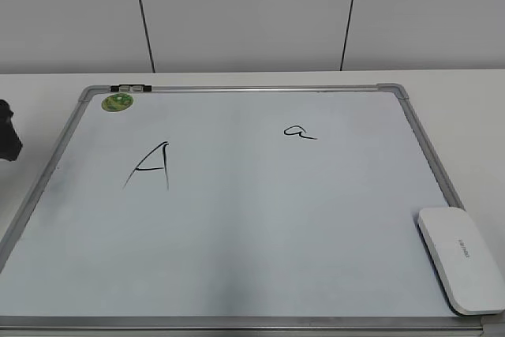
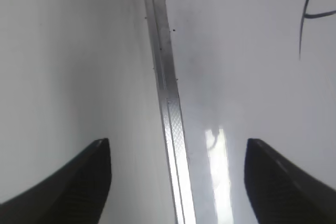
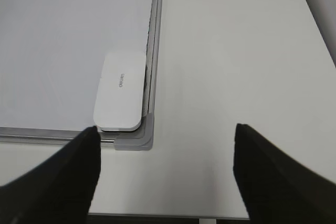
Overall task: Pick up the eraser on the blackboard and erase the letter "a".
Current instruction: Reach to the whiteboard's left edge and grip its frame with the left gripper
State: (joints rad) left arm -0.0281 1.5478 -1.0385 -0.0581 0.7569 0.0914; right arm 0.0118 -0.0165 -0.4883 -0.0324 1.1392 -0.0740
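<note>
You have one eraser to work with: a flat white slab lying in the near right corner of the blackboard, its long edge against the frame on that side. In the right wrist view the eraser sits tucked into that same corner, grey lettering facing up.

There is one blackboard, lying flat on the white table. On it you can count two marks: one letter "a", small and black, toward the far right part of the board, and one capital "A" on the left half, well apart from it. One round green sticker sits in the far left corner.

Two grippers are in play. Your right gripper hangs over the bare table just off the eraser's corner, jaws spread wide, holding and touching nothing. Your left gripper is likewise spread wide and empty, straddling the board's left frame rail from above.
</note>
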